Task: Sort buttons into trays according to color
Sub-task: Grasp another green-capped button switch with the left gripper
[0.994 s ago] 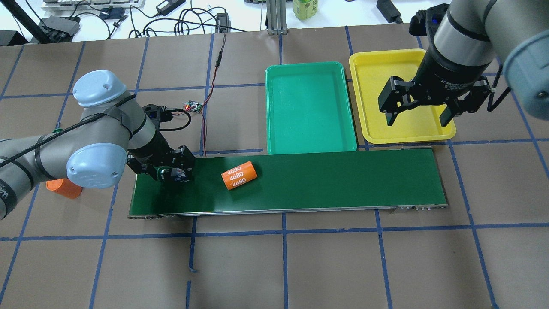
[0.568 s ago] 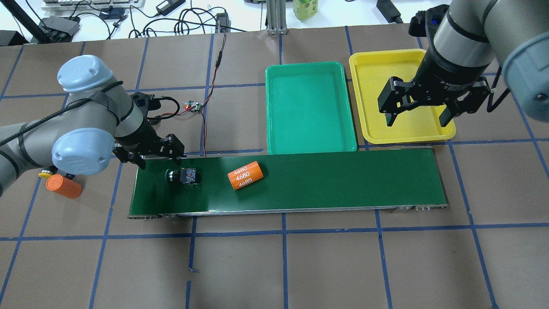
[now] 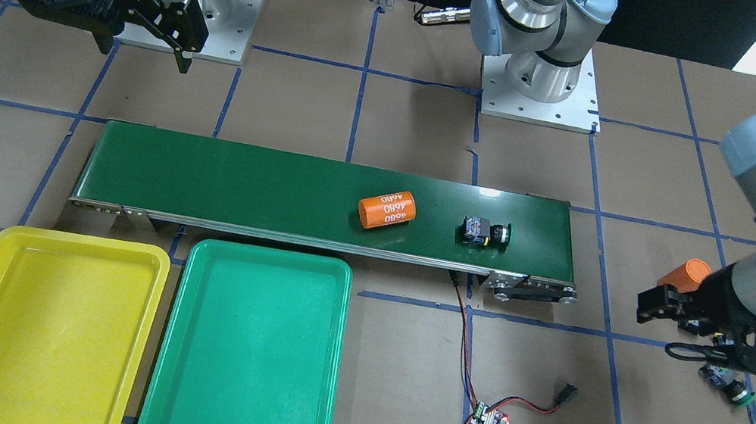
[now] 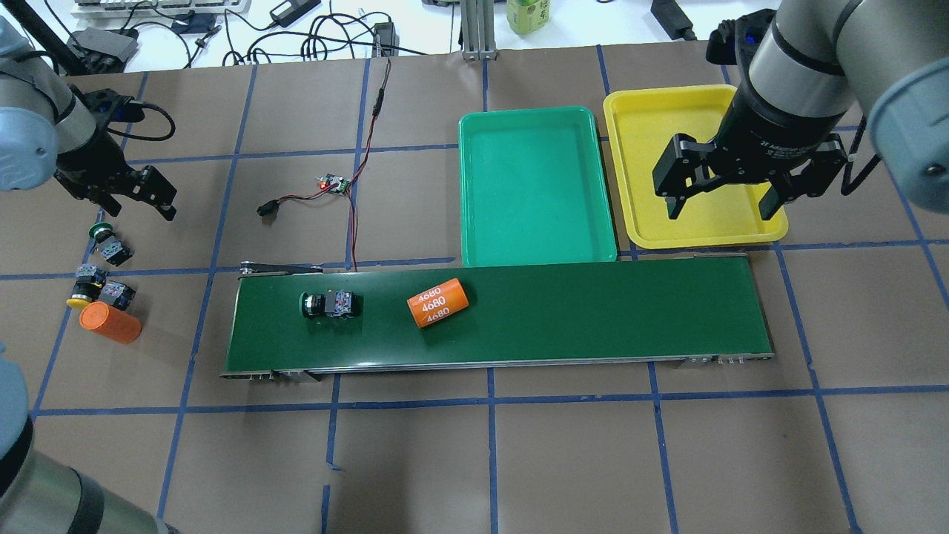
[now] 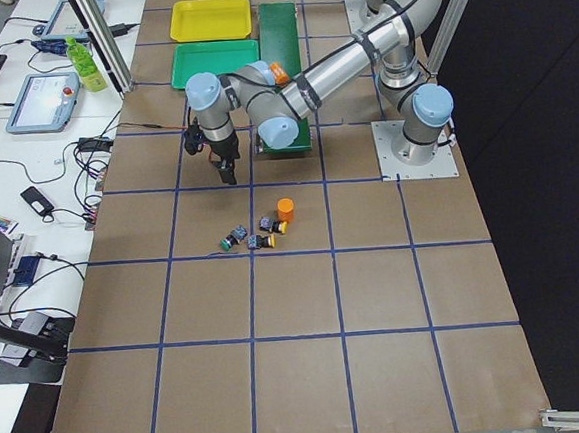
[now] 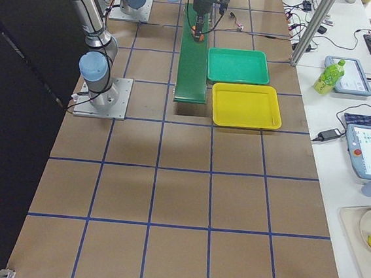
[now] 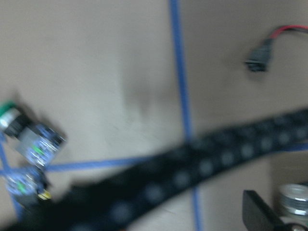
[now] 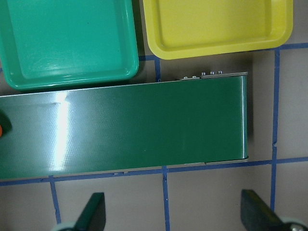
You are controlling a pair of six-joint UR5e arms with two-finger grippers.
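A green-capped button (image 4: 330,305) lies on its side on the dark green conveyor belt (image 4: 593,311), near the belt's left end; it also shows in the front view (image 3: 484,233). A second green-capped button (image 4: 107,245) and two yellow-capped buttons (image 4: 93,289) lie on the table left of the belt. My left gripper (image 4: 141,210) is open and empty, just beyond them. The green tray (image 4: 537,185) and yellow tray (image 4: 652,170) hold nothing. My right gripper (image 4: 723,208) hangs open and empty over the belt's right part.
An orange cylinder (image 4: 437,302) lies on the belt right of the button. Another orange cylinder (image 4: 110,324) lies on the table by the yellow-capped buttons. A small circuit board with red and black wires (image 4: 334,183) sits beyond the belt's left end.
My left gripper let go of the green-capped button on the belt and pulled away left and back. The button and the orange cylinder moved a little right along the belt. The right arm stayed still.
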